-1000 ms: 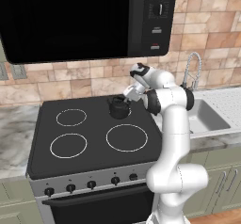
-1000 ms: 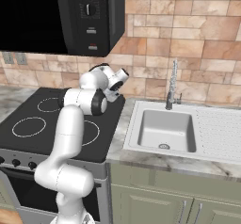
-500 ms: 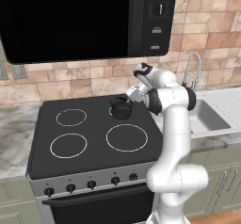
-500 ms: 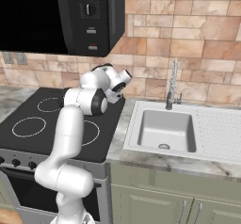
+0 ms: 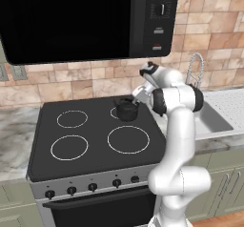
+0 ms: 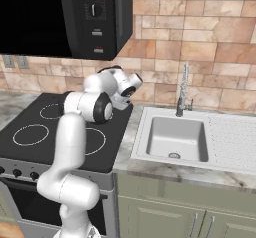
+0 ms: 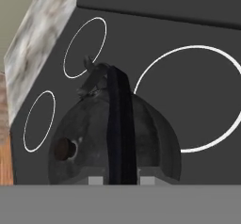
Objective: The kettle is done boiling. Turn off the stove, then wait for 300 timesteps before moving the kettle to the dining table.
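Left base view: the kettle [image 5: 127, 109] is shown at the rear right burner of the stove [image 5: 90, 140], beneath the black microwave [image 5: 90, 18]. The gripper [image 5: 137, 97] is seen at the kettle's upper right side, at the end of the white arm [image 5: 176, 140] that rises from the lower right. A row of black knobs [image 5: 93, 187] is set along the steel front. A sink [image 5: 209, 121] and faucet [image 5: 194, 66] lie to the right.

Right base view: the arm [image 6: 75, 147] is bent over the stove [image 6: 45, 142], and the kettle is hidden behind it. The sink [image 6: 177, 138] is set into the marble counter [image 6: 200, 172], with the faucet [image 6: 182, 89] behind it.

Hand view: the kettle [image 7: 89, 143] is seen close below, its arched handle [image 7: 120, 124] running up the middle and the spout [image 7: 92, 75] pointing away. The handle runs down between the two finger tips [image 7: 96, 180], and the claw is clenched on it. White ring burners [image 7: 84, 46] are visible on the stove [image 7: 188, 25].
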